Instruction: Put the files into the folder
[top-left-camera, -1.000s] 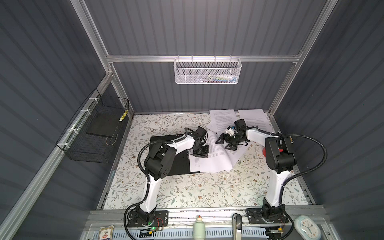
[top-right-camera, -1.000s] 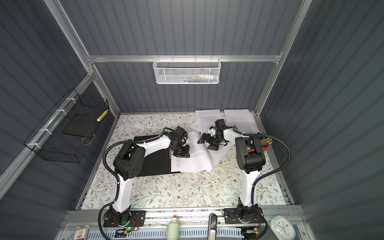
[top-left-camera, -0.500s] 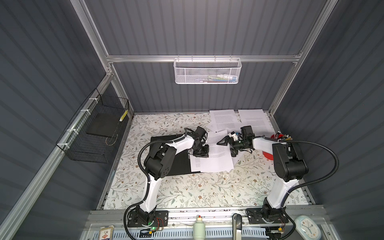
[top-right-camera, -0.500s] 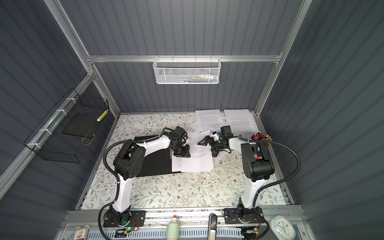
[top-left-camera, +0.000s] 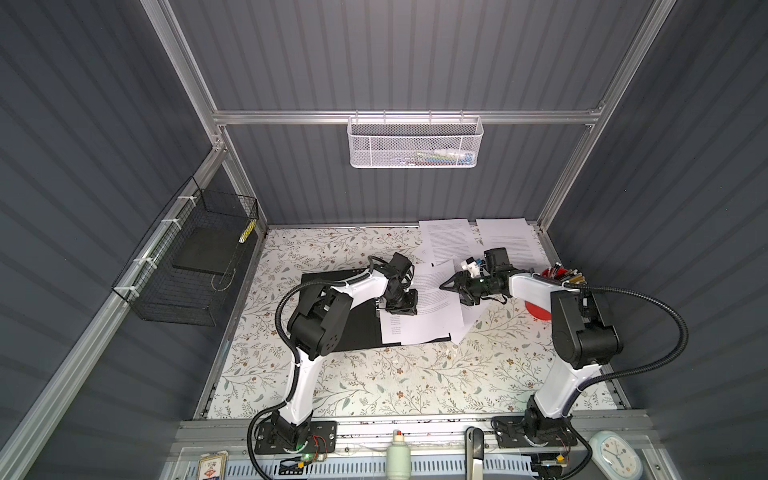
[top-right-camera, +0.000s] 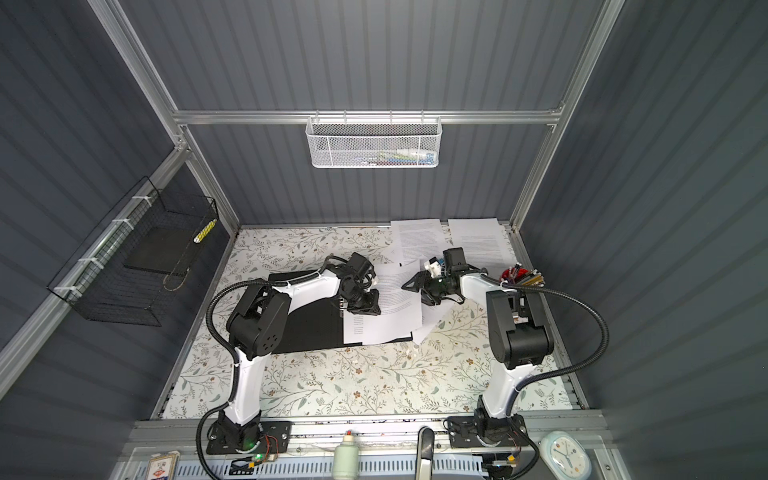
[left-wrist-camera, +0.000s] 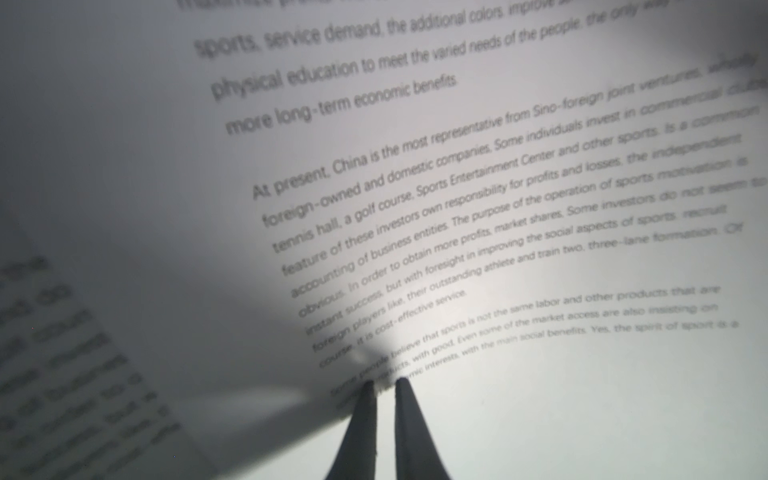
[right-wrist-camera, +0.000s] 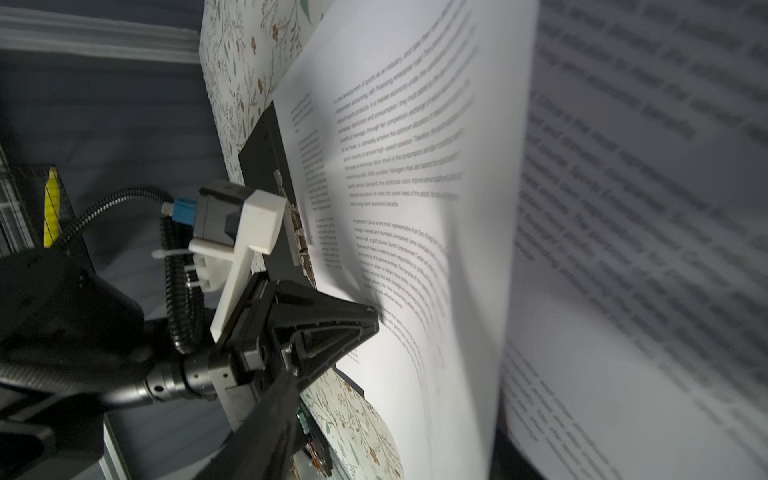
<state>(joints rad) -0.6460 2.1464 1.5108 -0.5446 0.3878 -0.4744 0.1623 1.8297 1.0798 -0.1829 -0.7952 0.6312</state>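
Note:
The folder lies open, black inside up, with its metal clip at the spine. Several white files cover its right half. My left gripper is shut, its tips pressing down on the top sheet near the spine. My right gripper is turned on its side over the sheets' right part, jaws apart. In the right wrist view one finger shows and raised paper hides the other. Two more files lie at the back.
A white mesh basket hangs on the back wall and a black wire basket on the left wall. A red pen holder stands at the right edge behind my right arm. A bottle and clock sit on the front rail.
My right gripper has risen a little and shifted slightly, and its jaws have narrowed. The lifted sheet lies flatter. My left gripper has stayed put.

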